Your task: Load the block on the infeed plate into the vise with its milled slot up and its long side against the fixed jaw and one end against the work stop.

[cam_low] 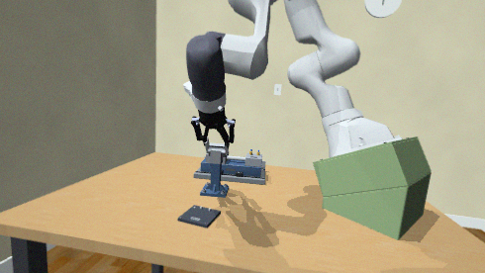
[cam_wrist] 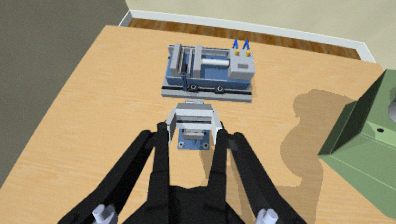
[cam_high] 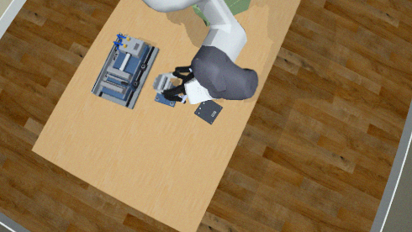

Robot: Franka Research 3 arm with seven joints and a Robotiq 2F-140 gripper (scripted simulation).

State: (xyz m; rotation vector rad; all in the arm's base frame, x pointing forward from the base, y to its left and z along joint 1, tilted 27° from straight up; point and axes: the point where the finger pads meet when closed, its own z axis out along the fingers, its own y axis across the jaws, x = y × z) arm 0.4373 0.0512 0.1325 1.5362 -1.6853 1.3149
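Observation:
The part (cam_wrist: 194, 116) is a light grey block. It sits on the blue V-block (cam_wrist: 193, 140), just in front of the vise, and also shows in the overhead view (cam_high: 163, 81) and the side view (cam_low: 216, 157). My gripper (cam_wrist: 194, 114) reaches down from above and is shut on the part's two ends. The vise (cam_wrist: 208, 71) stands beyond, open, with grey jaws and the grey air cylinder (cam_wrist: 241, 65) at its right end. In the overhead view the vise (cam_high: 124, 71) lies left of my gripper (cam_high: 176, 85). The slot's facing is not clear.
The dark infeed plate (cam_high: 208, 112) lies bare on the table beside the V-block, nearer in the side view (cam_low: 199, 216). The green robot base (cam_low: 376, 185) stands at the right. The table edges are near the vise's far side.

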